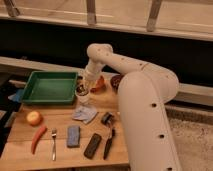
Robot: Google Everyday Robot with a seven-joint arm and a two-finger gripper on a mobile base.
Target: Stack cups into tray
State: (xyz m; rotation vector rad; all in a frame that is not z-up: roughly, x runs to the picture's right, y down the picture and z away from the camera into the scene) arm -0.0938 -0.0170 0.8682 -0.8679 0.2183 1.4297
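We see the white cup (81, 96) upright on the surface (56, 123), just outside the green tray (47, 86), beside its right rim. We take the dark, shiny shape at its mouth for the steel cup (81, 89). The pincer (86, 81) hangs close above them, at 12 o'clock. We cannot tell how wide it stands or whether it grips anything.

The risks, as we judge them:
- The 2 cups could part on lifting if only 1 is caught.
- The light cup could tip, or snag the tray's raised rim at 9 o'clock.
- The orange bowl (99, 83) at 1 o'clock crowds the arm.
- A cloth (85, 114) lies at 6 o'clock.
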